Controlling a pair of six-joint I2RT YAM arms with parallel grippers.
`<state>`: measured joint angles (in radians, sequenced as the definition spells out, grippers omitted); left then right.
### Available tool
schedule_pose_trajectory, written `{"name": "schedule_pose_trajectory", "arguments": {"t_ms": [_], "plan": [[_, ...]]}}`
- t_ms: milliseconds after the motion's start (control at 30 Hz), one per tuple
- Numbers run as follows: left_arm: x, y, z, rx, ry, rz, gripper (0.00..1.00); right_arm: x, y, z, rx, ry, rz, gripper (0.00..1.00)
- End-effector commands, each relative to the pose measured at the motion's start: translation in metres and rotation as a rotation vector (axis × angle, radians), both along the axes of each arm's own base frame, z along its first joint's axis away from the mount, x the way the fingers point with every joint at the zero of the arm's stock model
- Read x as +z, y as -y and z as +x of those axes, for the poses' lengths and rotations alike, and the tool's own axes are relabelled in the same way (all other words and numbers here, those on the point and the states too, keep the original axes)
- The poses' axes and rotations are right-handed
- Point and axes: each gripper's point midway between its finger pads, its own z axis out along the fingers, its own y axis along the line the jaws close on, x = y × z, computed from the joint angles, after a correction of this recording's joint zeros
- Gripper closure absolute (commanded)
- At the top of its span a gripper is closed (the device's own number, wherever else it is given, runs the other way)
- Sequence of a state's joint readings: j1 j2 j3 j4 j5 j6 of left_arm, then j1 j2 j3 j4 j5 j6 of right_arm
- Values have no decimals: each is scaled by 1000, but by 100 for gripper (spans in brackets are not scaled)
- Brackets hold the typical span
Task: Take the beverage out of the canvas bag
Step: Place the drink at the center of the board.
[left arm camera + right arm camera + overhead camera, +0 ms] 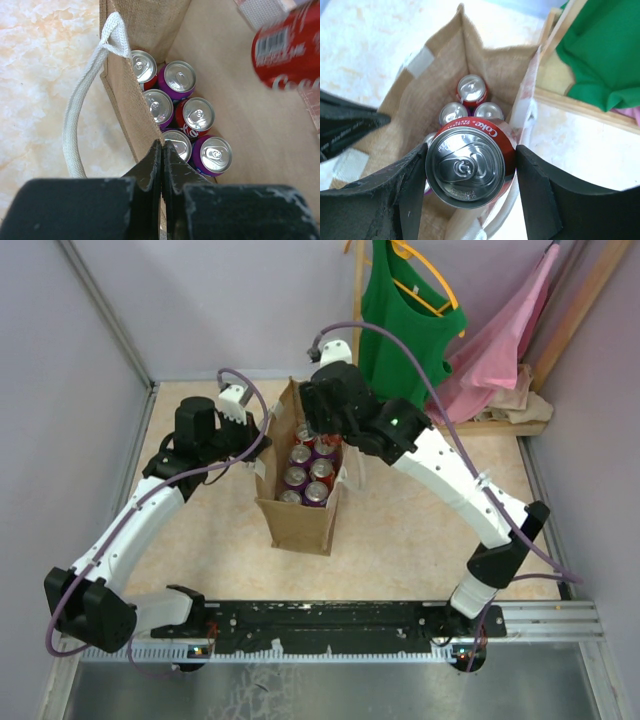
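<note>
From above, the canvas bag (298, 525) stands upright mid-table (420, 540), mouth open, with rows of red and purple cans (308, 475) packed inside. The left gripper (260, 440) is at the bag's left wall, and the right gripper (315, 422) hangs over the far end of the opening. From this height I cannot tell how either set of jaws stands. A green garment (400, 330) and a pink cloth (505, 340) hang at the back.

Over to the left wrist: the gripper (162, 146) has its jaws pinched together on the top edge of the bag's wall (127, 100), fabric caught between the tips. The pale strap handle (80, 115) loops down the outside. Six cans (192, 120) sit upright at the bottom, and up in the corner, blurred, is a red Coke can (290, 45), well above them.

Now the right wrist, and here is the clear look: the right gripper (467, 170) is clamped on the Coke can (465, 167), one dark finger (412, 185) on each side and the silver lid facing the camera. The can sits above the bag's open mouth (440, 75), with the other cans (472, 92) deep below it.
</note>
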<state>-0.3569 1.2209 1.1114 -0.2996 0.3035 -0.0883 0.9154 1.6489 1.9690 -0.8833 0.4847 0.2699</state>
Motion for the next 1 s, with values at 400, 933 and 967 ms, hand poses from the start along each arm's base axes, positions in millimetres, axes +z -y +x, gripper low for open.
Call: {"name": "schedule_pose_trajectory", "arguments": {"t_ms": [400, 933, 967], "plan": [[31, 3, 10, -12, 102, -37, 96, 142, 140, 43, -425, 401, 330, 100], [25, 3, 11, -1, 81, -36, 95, -71, 200, 55, -588, 136, 357, 100], [24, 3, 11, 0, 79, -37, 95, -79, 201, 56, -595, 133, 361, 100]]}}
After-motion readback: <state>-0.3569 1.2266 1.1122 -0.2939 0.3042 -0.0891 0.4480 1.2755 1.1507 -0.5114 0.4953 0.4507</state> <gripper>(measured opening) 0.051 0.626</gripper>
